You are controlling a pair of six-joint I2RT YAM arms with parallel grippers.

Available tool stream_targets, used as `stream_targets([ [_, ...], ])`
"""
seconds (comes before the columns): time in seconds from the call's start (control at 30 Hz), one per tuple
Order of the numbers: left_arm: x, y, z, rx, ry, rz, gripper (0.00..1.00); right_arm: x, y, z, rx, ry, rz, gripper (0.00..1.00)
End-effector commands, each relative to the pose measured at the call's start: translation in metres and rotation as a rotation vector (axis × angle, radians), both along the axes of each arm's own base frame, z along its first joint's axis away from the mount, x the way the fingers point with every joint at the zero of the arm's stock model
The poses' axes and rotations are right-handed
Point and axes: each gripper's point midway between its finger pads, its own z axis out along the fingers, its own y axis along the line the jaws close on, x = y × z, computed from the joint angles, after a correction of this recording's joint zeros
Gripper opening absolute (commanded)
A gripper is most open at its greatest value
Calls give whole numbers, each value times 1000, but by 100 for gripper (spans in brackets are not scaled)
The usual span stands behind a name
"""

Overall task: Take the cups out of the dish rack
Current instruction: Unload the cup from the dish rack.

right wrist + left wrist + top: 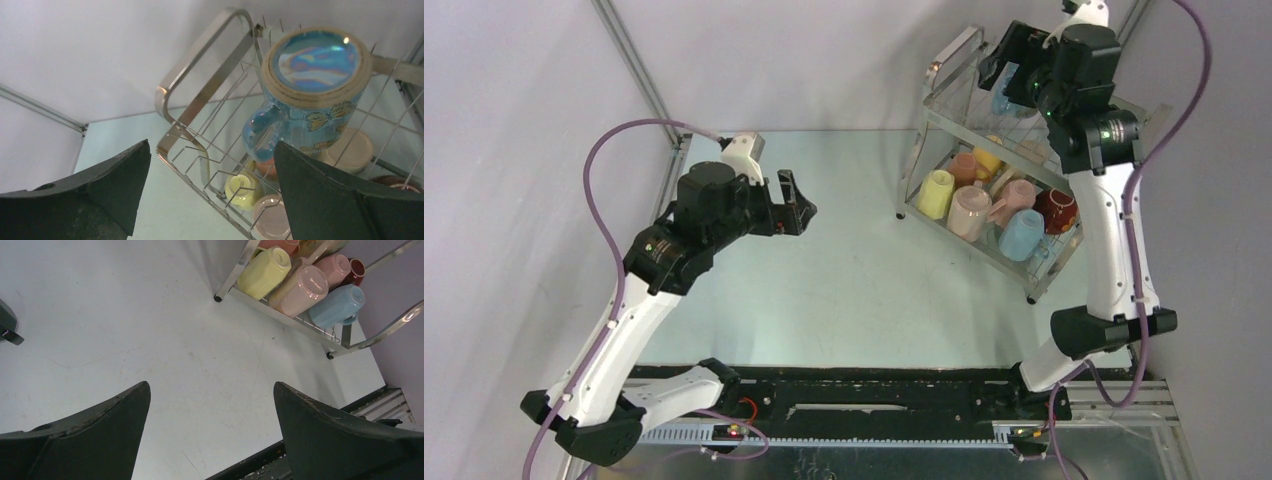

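**Right gripper at upper rack tier**

The blue butterfly-patterned mug (315, 75) stood upside down, glossy base up, on the top tier of the chrome wire dish rack (197, 52). It lay ahead of the right gripper (211, 144), beyond the right-hand finger in the wrist view, with its handle turned toward the gap. The fingers were spread and held nothing. The left gripper (211, 385), equally spread, hung over the table (150, 315), with the rack ahead and to its right.

Clad in white shells along left arm (624, 340) and right arm (1109, 240), with black housings at every joint. Strung with lilac cables (590, 170) looping up from the black rail (874, 400). Lit green at each wrist. Tipped with matte black, wedge-shaped fingers (95, 440), scuffed along the edges.
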Motion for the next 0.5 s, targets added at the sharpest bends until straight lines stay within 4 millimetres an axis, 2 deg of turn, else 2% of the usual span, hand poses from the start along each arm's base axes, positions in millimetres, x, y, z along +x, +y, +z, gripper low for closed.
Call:
stream_targets([
  [0.0, -12, 2, 29, -34, -63, -26, 100, 5, -1, 4, 36, -3, -24, 99],
  [0.17, -15, -1, 29, -46, -56, -42, 100, 23, 0, -19, 40, 56, -65, 95],
  [0.47, -20, 3, 29, -38, -57, -45, 100, 44, -4, -36, 33, 77, -151, 86],
])
